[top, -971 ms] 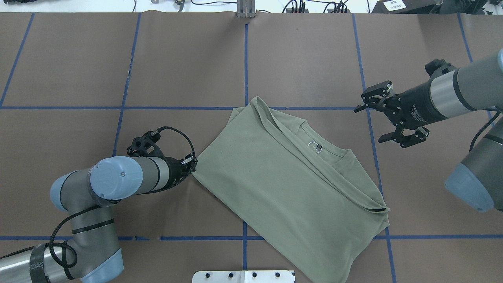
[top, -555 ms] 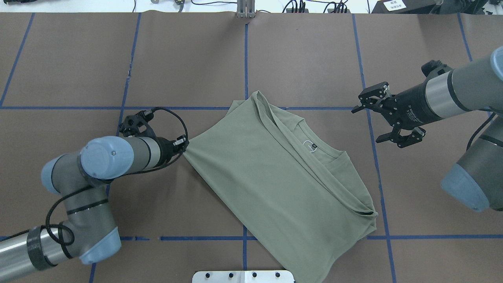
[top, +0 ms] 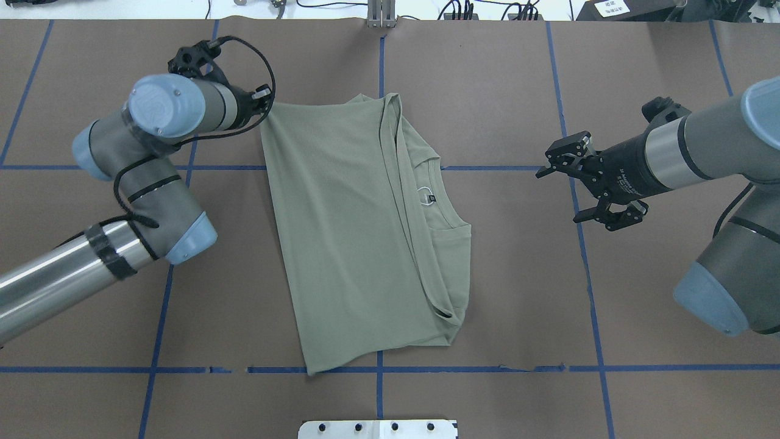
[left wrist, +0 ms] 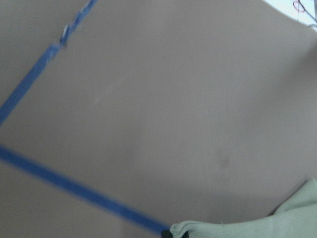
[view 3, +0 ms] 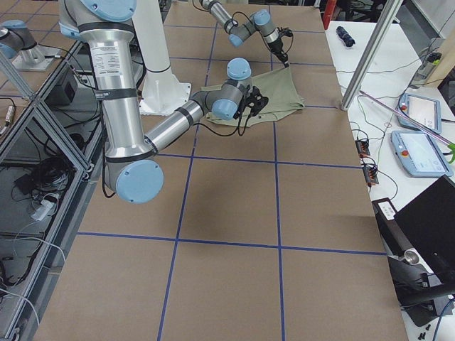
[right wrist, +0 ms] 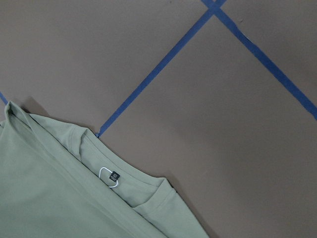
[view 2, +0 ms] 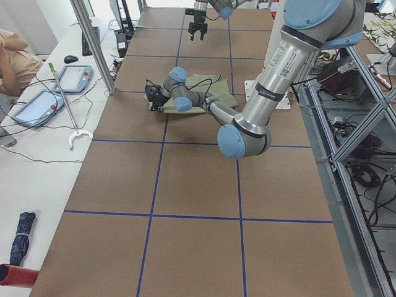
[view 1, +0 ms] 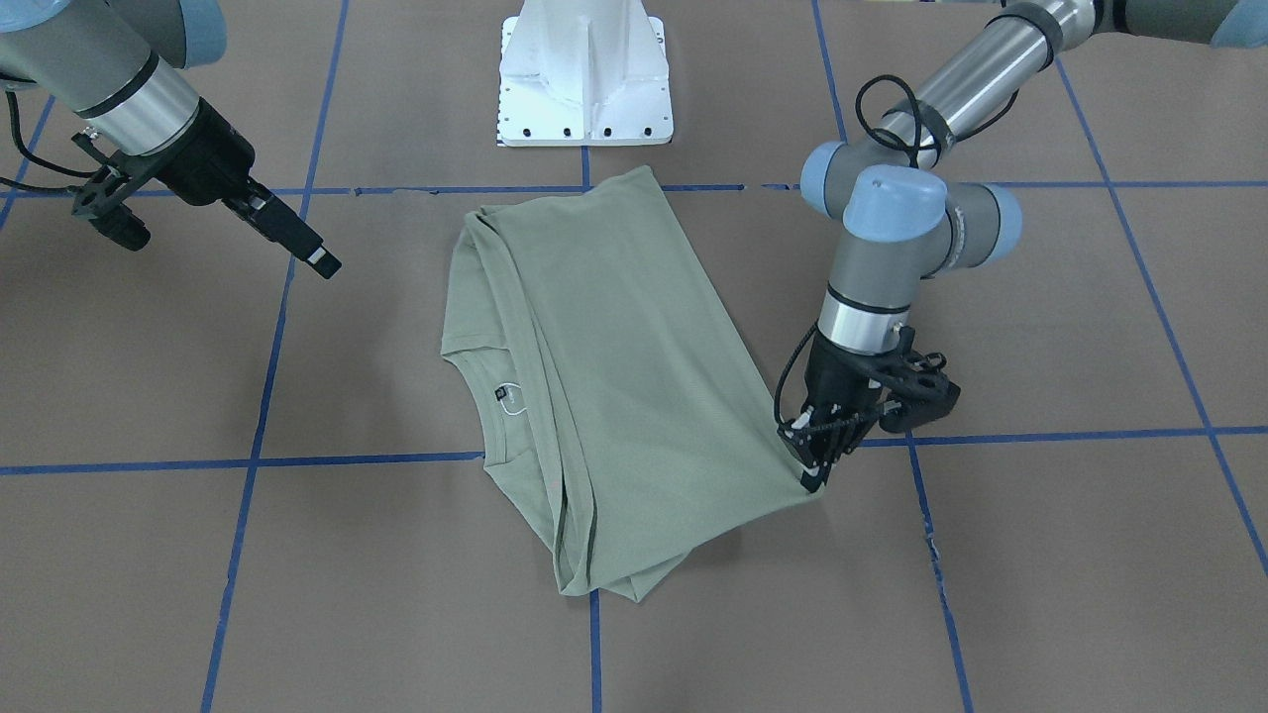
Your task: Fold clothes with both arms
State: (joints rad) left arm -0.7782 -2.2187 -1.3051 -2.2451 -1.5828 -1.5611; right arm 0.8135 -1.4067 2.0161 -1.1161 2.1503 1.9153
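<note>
- The jaws of the left gripper (top: 263,102) pinch one corner of the shirt (top: 341,231); a hard tug could mess up its fold.
- The right gripper (top: 559,196) has its jaws wide apart and holds nothing.

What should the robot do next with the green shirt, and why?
Probably bring the right gripper over to the shirt and take its edge. That gripper is open and hangs apart from the shirt, out beside the collar, while the left gripper is shut on the far corner. Folding likely needs both arms holding on.
</note>
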